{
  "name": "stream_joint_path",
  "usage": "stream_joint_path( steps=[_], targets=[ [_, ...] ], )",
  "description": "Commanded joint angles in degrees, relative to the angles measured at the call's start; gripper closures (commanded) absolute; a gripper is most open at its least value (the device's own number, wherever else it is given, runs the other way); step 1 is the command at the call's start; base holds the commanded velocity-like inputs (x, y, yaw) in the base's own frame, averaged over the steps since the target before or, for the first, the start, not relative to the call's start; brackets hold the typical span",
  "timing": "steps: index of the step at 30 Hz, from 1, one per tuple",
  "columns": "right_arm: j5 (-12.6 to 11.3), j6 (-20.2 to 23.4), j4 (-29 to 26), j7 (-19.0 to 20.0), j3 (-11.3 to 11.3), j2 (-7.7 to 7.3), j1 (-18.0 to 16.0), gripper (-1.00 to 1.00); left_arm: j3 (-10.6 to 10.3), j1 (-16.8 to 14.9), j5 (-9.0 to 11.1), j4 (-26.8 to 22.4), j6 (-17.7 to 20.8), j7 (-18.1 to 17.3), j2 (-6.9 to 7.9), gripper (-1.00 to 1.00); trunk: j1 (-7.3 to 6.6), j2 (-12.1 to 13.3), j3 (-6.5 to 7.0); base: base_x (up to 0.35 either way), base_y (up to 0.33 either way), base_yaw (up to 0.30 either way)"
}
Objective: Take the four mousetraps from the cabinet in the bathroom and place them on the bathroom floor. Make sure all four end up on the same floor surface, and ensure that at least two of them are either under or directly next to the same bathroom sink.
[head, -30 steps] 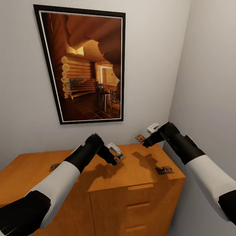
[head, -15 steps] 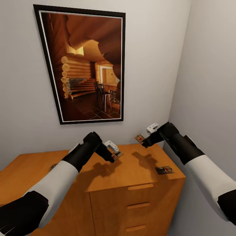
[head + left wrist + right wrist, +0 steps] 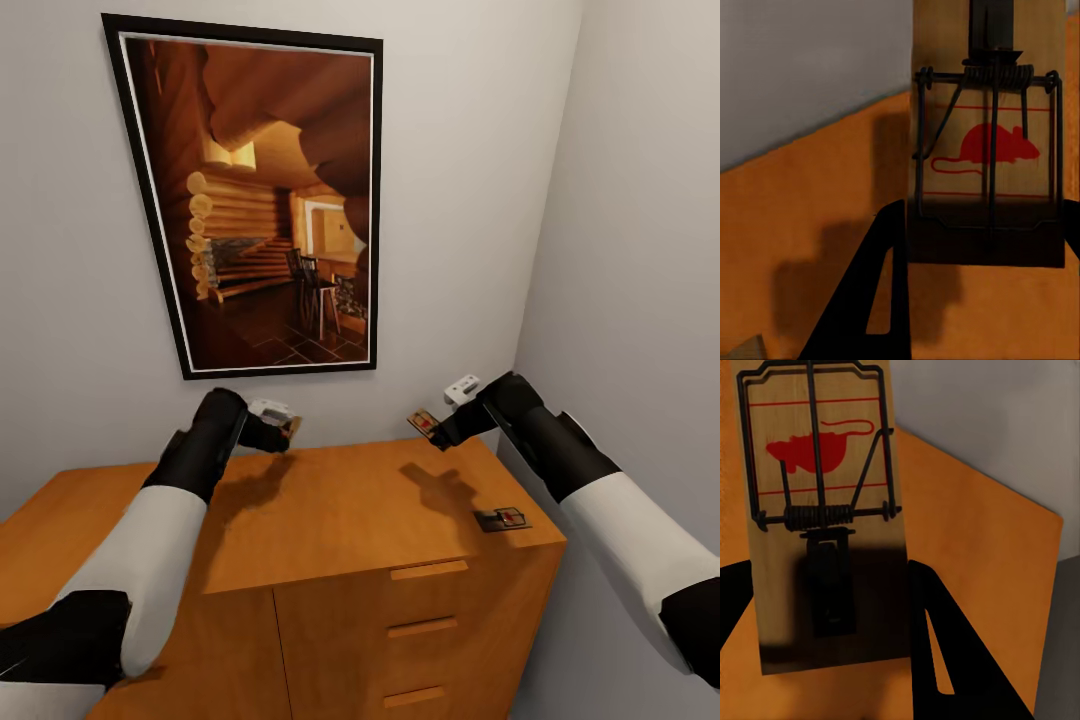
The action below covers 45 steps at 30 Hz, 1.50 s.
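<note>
Two mousetraps are held in the air above the orange-brown cabinet [image 3: 350, 515]. My left gripper [image 3: 283, 432] is shut on one mousetrap [image 3: 292, 428] near the wall, over the back of the cabinet top. Its wrist view shows that mousetrap [image 3: 986, 165], with the red mouse mark, between the dark fingers [image 3: 881, 296]. My right gripper [image 3: 432, 428] is shut on another mousetrap [image 3: 424, 421], above the cabinet's back right part. The right wrist view has this mousetrap [image 3: 817, 510] clamped at one end. A third mousetrap [image 3: 502, 518] lies flat near the cabinet's right front corner.
A large framed picture [image 3: 260, 200] of a log interior hangs on the wall behind the cabinet. A grey side wall [image 3: 640, 250] stands close on the right. The cabinet's drawers with bar handles [image 3: 428, 570] face me.
My left arm has swung its mousetrap left and back toward the wall. The right arm has held its mousetrap almost still.
</note>
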Motion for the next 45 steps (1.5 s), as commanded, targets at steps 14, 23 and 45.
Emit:
stream_joint_path(
  steps=[14, 23, 45],
  targets=[
    [0.49, 0.14, -0.26, 0.31, -0.09, 0.01, -0.08, 1.0, 5.8, -0.04, 0.28, -0.87, 0.44, 2.34, -0.03, 1.0, 0.0, -0.05, -0.08, -0.167, -0.033, 0.0],
    [-0.26, 0.14, -0.18, 0.33, -1.24, 0.01, -0.07, 1.0, 5.88, -0.04, -0.05, -0.66, 0.58, 2.38, -0.03, 1.0, 0.0, -0.05, -0.08, -0.325, -0.027, 0.0],
    [-2.26, 0.14, 0.11, 0.32, -1.48, -0.16, -0.07, 1.0, 5.88, -0.04, 0.37, 0.0, 0.61, 2.32, -0.03, 1.0, 0.0, -0.05, -0.08, -0.063, -0.001, 0.0]
  ],
)
